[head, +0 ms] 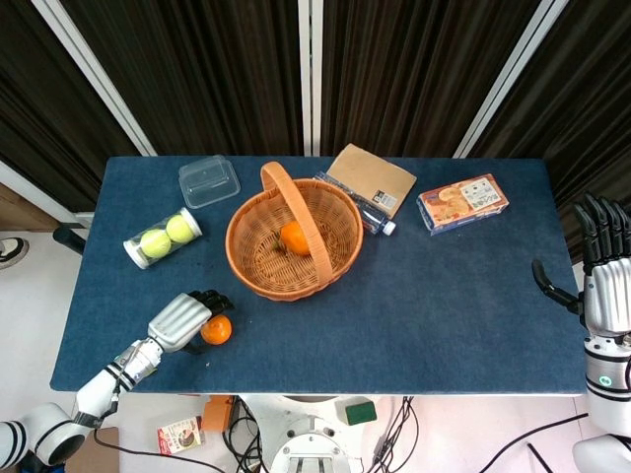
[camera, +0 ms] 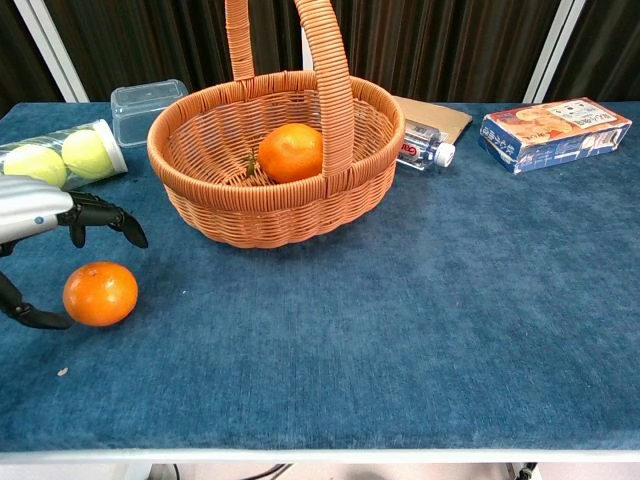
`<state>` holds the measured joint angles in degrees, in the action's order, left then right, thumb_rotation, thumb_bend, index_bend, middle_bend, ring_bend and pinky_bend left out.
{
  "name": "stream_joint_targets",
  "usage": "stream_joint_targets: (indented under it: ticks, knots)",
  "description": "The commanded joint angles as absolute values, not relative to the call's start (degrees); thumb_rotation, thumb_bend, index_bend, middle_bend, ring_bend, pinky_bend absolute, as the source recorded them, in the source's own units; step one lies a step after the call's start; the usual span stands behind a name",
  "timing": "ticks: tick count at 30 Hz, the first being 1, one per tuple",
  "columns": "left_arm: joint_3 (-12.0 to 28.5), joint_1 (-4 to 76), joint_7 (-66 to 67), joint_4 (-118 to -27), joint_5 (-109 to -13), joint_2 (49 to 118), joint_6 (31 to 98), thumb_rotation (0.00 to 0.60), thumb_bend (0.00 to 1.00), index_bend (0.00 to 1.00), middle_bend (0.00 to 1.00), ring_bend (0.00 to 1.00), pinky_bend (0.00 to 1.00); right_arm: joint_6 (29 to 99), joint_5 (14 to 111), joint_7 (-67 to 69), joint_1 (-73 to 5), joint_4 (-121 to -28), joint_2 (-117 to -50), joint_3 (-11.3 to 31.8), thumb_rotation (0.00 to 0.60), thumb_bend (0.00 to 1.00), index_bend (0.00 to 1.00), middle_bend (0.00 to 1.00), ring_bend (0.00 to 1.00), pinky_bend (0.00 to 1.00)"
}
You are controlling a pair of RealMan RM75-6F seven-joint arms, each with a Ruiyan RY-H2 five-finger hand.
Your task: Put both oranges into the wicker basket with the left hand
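Left hand [camera: 35, 240] fingers [camera: 105, 216] spread, holding nothing, over loose orange [camera: 100, 293] left of wicker basket [camera: 210, 205] — uneven closing could roll it off tabletop [camera: 400, 330] edge.

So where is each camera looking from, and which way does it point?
Head view: sits high up, looking down on the whole blue table; shows the left hand by the loose orange and the right hand off the table's right edge.
Chest view: sits low at the table's near edge, looking across at the wicker basket; only the left hand shows, fingers spread around the loose orange.
Both share: basket, both oranges, tennis ball tube, left hand.
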<state>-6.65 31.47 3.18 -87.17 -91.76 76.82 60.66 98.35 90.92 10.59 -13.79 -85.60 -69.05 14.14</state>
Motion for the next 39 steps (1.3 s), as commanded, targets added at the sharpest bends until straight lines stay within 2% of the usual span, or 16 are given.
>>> stream_joint_targets:
  ticks: [1, 9, 12, 15, 23, 27, 31, 35, 39]
  knots:
    - [-6.86, 31.66, 3.31, -86.58, -91.73, 77.17, 59.75, 0.600, 0.11, 0.29, 0.27, 0.20, 0.38, 97.67, 90.26, 10.42, -13.93, -85.53, -69.13, 14.24, 0.600, 0.33, 0.00, 0.00, 0.00, 0.00]
    - [-7.43, 31.41, 0.68, -84.31, -92.85, 79.01, 59.46, 0.600, 0.22, 0.34, 0.32, 0.28, 0.42, 97.48, 89.25, 11.04, -13.73, -84.70, -69.62, 14.50, 0.600, 0.33, 0.00, 0.00, 0.00, 0.00]
    - [-7.47, 31.48, 0.19, -83.41, -93.52, 79.71, 59.58, 0.600, 0.24, 0.36, 0.35, 0.36, 0.45, 97.54, 89.25, 11.02, -13.66, -84.58, -69.61, 14.52, 0.600, 0.33, 0.00, 0.00, 0.00, 0.00]
    - [-7.19, 31.36, -0.31, -83.05, -93.63, 80.19, 60.02, 0.600, 0.26, 0.43, 0.40, 0.43, 0.48, 97.57, 89.34, 10.93, -13.62, -84.58, -69.58, 14.49, 0.600, 0.33, 0.00, 0.00, 0.00, 0.00]
    - [-5.67, 30.25, -0.75, -86.03, -95.19, 77.49, 65.60, 0.600, 0.28, 0.50, 0.49, 0.48, 0.51, 97.68, 88.97, 11.58, -13.40, -84.20, -69.51, 14.70, 0.600, 0.33, 0.00, 0.00, 0.00, 0.00]
    - [-3.20, 29.27, -1.28, -89.41, -94.64, 73.60, 70.21, 0.600, 0.28, 0.51, 0.52, 0.48, 0.54, 97.98, 89.01, 12.12, -13.29, -83.88, -69.52, 14.81, 0.600, 0.33, 0.00, 0.00, 0.00, 0.00]
    - [0.92, 29.76, -4.60, -93.62, -93.05, 68.90, 73.16, 0.600, 0.29, 0.52, 0.53, 0.48, 0.59, 98.16, 89.12, 12.39, -13.25, -83.77, -69.43, 14.90, 0.600, 0.33, 0.00, 0.00, 0.00, 0.00]
    - [4.91, 32.79, -4.25, -94.38, -91.89, 67.93, 71.61, 0.600, 0.29, 0.52, 0.53, 0.48, 0.59, 98.29, 89.27, 12.10, -13.32, -84.16, -69.22, 15.08, 0.600, 0.33, 0.00, 0.00, 0.00, 0.00]
    - [8.36, 37.70, -4.97, -93.60, -88.02, 70.56, 65.02, 0.600, 0.29, 0.52, 0.53, 0.48, 0.59, 98.60, 89.69, 11.41, -13.32, -84.81, -69.03, 15.11, 0.600, 0.33, 0.00, 0.00, 0.00, 0.00]
